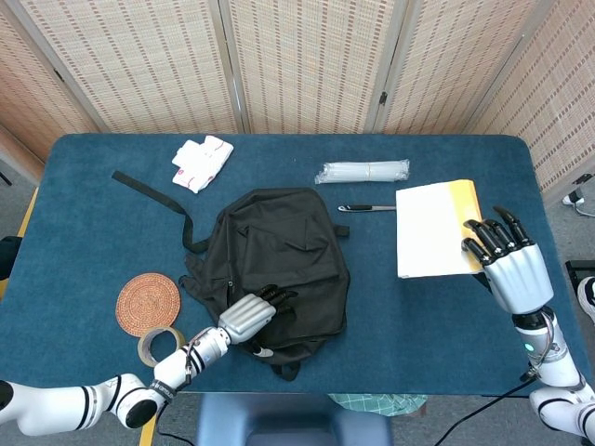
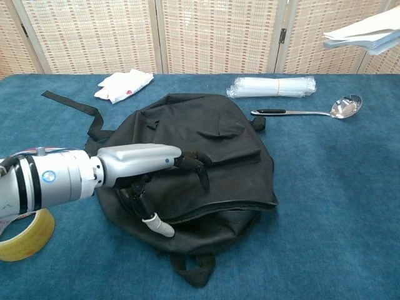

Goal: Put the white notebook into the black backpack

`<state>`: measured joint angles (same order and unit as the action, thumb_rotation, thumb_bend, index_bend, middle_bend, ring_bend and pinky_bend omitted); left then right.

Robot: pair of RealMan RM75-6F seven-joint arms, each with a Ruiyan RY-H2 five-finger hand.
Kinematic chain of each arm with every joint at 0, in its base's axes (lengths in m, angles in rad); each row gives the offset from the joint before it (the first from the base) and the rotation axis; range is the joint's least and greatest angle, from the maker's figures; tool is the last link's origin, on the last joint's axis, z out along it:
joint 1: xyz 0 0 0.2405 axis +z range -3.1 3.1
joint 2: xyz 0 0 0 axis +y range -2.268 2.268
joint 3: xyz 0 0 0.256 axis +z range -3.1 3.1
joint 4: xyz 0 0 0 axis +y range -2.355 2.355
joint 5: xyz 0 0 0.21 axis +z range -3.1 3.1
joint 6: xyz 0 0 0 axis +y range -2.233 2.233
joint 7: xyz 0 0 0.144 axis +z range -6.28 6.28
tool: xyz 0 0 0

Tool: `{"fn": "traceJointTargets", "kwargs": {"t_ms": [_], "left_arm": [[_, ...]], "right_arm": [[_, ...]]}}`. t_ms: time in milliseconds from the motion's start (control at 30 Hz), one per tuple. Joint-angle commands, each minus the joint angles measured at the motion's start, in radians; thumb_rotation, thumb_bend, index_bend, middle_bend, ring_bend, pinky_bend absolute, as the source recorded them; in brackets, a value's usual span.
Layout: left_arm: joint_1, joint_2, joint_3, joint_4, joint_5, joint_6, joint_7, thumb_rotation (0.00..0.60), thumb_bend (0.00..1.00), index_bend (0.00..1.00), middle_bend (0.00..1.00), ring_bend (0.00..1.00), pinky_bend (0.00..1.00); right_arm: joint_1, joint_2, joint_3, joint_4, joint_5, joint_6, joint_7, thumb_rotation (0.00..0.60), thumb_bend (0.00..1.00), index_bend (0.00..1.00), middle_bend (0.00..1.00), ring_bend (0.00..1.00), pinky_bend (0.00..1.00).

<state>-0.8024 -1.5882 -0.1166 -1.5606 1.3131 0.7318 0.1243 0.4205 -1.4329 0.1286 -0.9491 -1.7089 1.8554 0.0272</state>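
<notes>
Blue-clothed table [image 1: 84,214] before woven beige folding screens [image 1: 307,60], a strip of grey floor at right.

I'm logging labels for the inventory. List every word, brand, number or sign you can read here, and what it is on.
None can be read.
Tape roll: faint reddish print on the inner face, too blurred to read.
White packet: small red marks, too small to read.
Left hand: a small blue dot at the wrist, not text.
Notebook and backpack: no print visible.

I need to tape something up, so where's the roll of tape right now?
The tape roll lies at the table's near left edge, just in front of the woven coaster and left of the black backpack, beside the left hand.
</notes>
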Motion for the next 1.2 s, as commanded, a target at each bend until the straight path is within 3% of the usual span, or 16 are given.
{"fn": "traceJointTargets", "kwargs": {"t_ms": [33,533,733,833,1000,1200], "left_arm": [[0.004,-0.007,-0.005,0.009,-0.021,0.007,-0.022,0.6,0.31,0.34,0.11,0.12,0.0],[0.006,-0.034,-0.026,0.033,-0.057,0.02,-0.158,0.6,0.46,0.43,0.17,0.17,0.0],[0.026,-0.063,-0.031,0.055,-0.064,0.075,-0.168,0.6,0.56,0.63,0.22,0.21,0.01],[0.04,-0.079,-0.042,0.058,-0.08,0.114,-0.164,0.6,0.64,0.68,0.24,0.22,0.01],[0.054,-0.055,-0.086,0.016,-0.116,0.133,-0.221,0.6,0.69,0.7,0.26,0.23,0.01],[0.03,0.015,-0.176,-0.029,-0.194,0.113,-0.247,0.6,0.69,0.68,0.26,0.23,0.01]], "right_arm": [[-0.001,-0.003,0.002,0.003,0.0,-0.002,0.003,0.6,0.58,0.78,0.43,0.42,0.28],[-0.005,-0.018,0.006,0.025,-0.003,-0.009,0.019,0.6,0.58,0.78,0.43,0.43,0.28],[-0.006,-0.02,0.014,0.018,-0.006,0.009,0.036,0.6,0.58,0.78,0.43,0.43,0.28],[-0.01,-0.018,0.013,0.005,-0.013,0.023,0.048,0.6,0.58,0.78,0.43,0.42,0.28],[-0.02,-0.018,-0.007,-0.048,-0.045,0.053,0.103,0.6,0.58,0.78,0.44,0.42,0.28],[-0.02,-0.011,-0.049,-0.144,-0.142,0.105,0.141,0.6,0.58,0.79,0.45,0.42,0.28]]}}
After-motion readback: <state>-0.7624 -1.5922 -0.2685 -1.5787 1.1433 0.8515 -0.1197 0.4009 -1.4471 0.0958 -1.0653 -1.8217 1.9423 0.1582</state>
